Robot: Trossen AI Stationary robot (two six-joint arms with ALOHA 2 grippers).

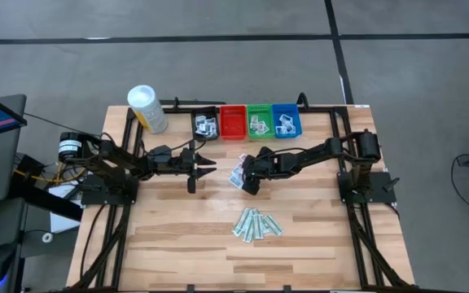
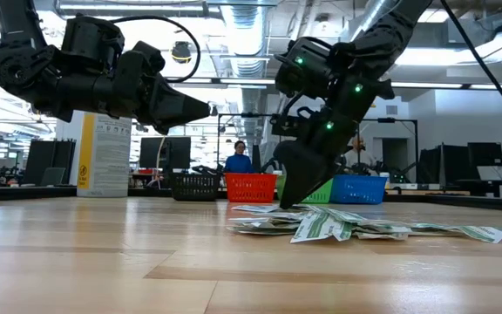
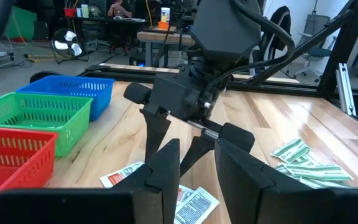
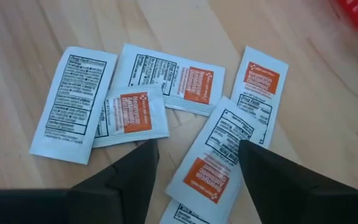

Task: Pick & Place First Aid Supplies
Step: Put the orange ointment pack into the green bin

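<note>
Packets with orange print lie scattered on my table, just short of the red bin in the row of bins at twelve o'clock. A canister stands at ten o'clock; green strips lie at six. My right gripper hangs directly over the packets, fingers apart, one packet between them. My left gripper waits at nine o'clock of them, fingers slightly apart, empty.

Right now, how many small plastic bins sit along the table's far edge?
4, in a row: black bin, red bin, green bin, blue bin, left to right. None appear hidden.
</note>
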